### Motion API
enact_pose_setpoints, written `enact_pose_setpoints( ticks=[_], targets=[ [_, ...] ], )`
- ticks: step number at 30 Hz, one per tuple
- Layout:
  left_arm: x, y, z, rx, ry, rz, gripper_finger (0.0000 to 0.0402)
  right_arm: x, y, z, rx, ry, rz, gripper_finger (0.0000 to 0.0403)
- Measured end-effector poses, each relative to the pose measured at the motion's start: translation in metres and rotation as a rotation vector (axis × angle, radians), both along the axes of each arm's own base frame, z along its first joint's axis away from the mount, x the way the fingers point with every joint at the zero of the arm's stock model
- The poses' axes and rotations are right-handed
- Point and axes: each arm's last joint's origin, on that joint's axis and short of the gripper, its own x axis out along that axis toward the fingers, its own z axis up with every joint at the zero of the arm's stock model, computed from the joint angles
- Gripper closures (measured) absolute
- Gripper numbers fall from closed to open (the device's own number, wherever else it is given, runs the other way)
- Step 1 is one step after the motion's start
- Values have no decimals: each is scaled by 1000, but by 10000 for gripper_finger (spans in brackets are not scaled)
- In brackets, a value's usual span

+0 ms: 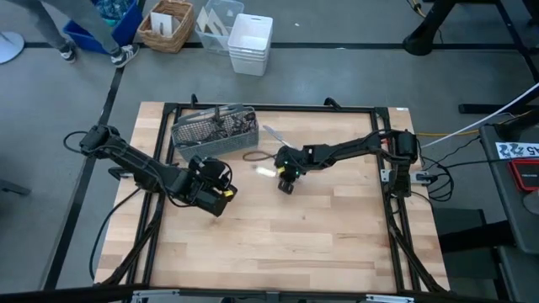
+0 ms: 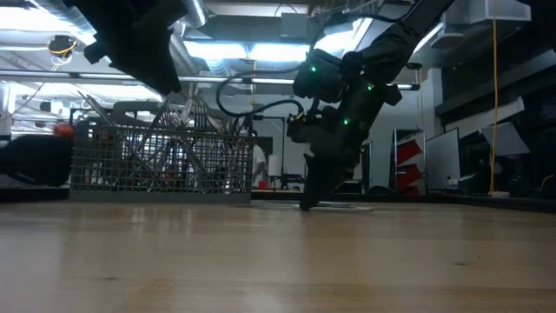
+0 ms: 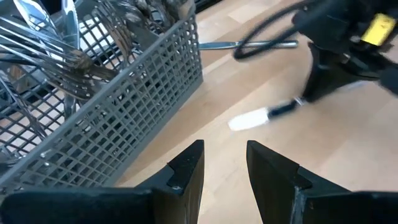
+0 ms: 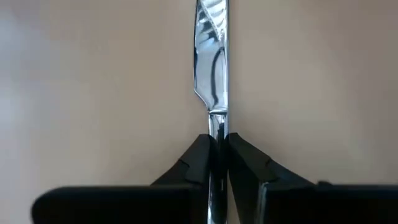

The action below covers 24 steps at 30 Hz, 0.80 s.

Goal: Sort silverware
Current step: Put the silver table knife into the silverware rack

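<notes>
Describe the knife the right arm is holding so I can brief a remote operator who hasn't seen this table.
Find the grey mesh caddy near the table's back edge. To its right, the right gripper is down at the tabletop, fingers clamped on a knife by its handle. Unlike the silverware in the caddy, it lies flat on bare wood.

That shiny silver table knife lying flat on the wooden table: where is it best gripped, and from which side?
By the slim handle, just behind the blade, coming down from above. The shiny silver table knife lies flat on the wooden table, so only its narrow edges offer themselves to fingers. The right gripper shows this, shut across the handle where it narrows. The left gripper hangs open beside the grey wire-mesh caddy.
</notes>
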Motion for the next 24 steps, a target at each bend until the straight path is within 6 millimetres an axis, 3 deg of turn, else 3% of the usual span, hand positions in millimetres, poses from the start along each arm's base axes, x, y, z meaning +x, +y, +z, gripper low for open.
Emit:
enact_pose_setpoints(
  ticks=[7, 14, 24],
  targets=[
    [-12, -16, -1, -13, -12, -17, 288, 9, 7, 9, 148, -77, 107, 356],
    [-31, -33, 0, 27, -100, -6, 288, 18, 11, 17, 137, -192, 132, 356],
    [-66, -56, 4, 50, -299, -20, 288, 41, 11, 49, 87, -592, 164, 356]
  ],
)
